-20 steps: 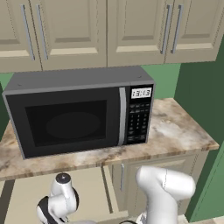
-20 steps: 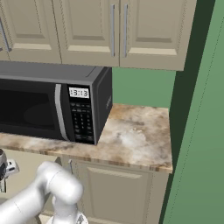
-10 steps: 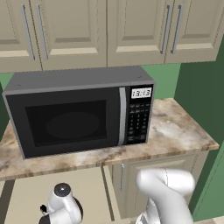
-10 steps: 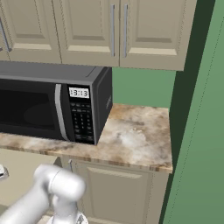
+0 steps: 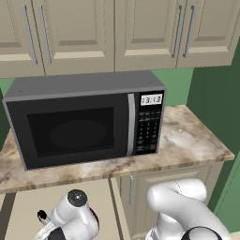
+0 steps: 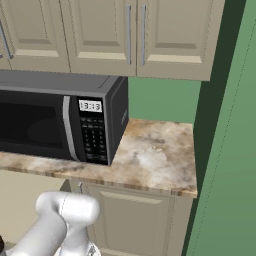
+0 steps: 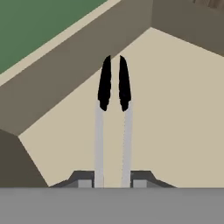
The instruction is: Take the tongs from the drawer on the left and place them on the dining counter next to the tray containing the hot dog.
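In the hand view my gripper (image 7: 112, 179) is shut on the tongs (image 7: 99, 131). Their two thin silver arms run straight away from me between the fingers (image 7: 85, 179) and end in black tips. They lie over the beige floor of the open drawer (image 7: 175, 109), near its far corner. I cannot tell whether they touch the floor. In the left base view the drawer (image 5: 28, 206) stands pulled out at the lower left, with my wrist (image 5: 75, 211) low over it. The dining counter, the tray and the hot dog are out of view.
A black microwave (image 5: 84, 126) sits on the narrow marble worktop (image 5: 187, 140) above the drawer, under beige wall cabinets (image 5: 112, 33). A cabinet door (image 5: 154, 197) lies right of the drawer. A green wall (image 6: 225, 150) closes the right side.
The hand has shifted slightly over the drawer and slid out at the left edge of the right base view. The jaws stay closed on the tongs.
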Controlling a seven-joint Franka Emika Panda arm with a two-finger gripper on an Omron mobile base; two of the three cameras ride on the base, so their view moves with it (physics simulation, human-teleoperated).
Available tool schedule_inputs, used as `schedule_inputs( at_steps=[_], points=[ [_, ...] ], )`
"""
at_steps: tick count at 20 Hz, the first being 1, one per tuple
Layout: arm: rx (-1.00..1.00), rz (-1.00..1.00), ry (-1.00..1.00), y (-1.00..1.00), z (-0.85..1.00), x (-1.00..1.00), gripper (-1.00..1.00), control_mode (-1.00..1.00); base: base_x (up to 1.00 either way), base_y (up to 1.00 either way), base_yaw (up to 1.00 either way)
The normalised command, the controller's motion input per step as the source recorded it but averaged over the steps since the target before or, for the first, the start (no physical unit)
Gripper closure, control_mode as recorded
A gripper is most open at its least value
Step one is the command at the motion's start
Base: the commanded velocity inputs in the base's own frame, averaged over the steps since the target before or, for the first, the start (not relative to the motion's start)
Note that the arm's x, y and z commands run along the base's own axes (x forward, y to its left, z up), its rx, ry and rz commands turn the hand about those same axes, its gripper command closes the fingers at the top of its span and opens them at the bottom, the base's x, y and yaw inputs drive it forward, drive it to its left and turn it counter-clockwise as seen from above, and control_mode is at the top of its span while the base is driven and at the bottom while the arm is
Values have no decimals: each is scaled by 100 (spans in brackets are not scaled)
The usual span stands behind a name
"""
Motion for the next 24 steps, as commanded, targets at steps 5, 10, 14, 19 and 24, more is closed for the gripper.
schedule_inputs(
  at_steps=[5,10,14,19,24],
  points=[
    [12,2,-13,12,100,47,100,-100,0,0,0],
    [2,14,-15,-4,100,-17,100,-100,0,0,0],
    [0,12,-14,-47,100,-40,100,-100,0,0,0],
    [0,10,-21,-62,100,-28,100,-100,0,0,0],
    [0,9,-7,-38,98,-5,100,-100,0,0,0]
  ],
)
